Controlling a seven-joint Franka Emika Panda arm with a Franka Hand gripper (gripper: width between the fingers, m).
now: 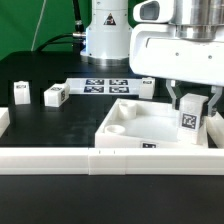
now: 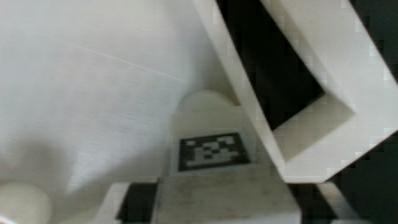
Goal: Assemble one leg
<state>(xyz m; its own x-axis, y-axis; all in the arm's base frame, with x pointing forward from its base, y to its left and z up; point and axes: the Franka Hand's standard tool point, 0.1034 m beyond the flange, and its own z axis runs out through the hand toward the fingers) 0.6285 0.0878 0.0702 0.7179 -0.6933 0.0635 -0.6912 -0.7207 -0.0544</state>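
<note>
My gripper [image 1: 191, 106] is shut on a leg [image 1: 189, 119], a small white block with a black-and-white marker on its side. It holds the leg upright over the right corner of the large white square tray [image 1: 130, 128], just above or at the tray's inside. In the wrist view the leg [image 2: 217, 170] runs out between my fingers [image 2: 139, 205], marker up, its tip at a corner of the tray [image 2: 107, 90]. Whether the leg touches the tray I cannot tell.
Two more legs [image 1: 54, 96] [image 1: 20, 94] lie on the black table at the exterior view's left, another [image 1: 147, 87] behind the tray. The marker board [image 1: 100, 84] lies at the back. A white rail [image 1: 100, 158] runs along the front edge. The robot base [image 1: 105, 30] is behind.
</note>
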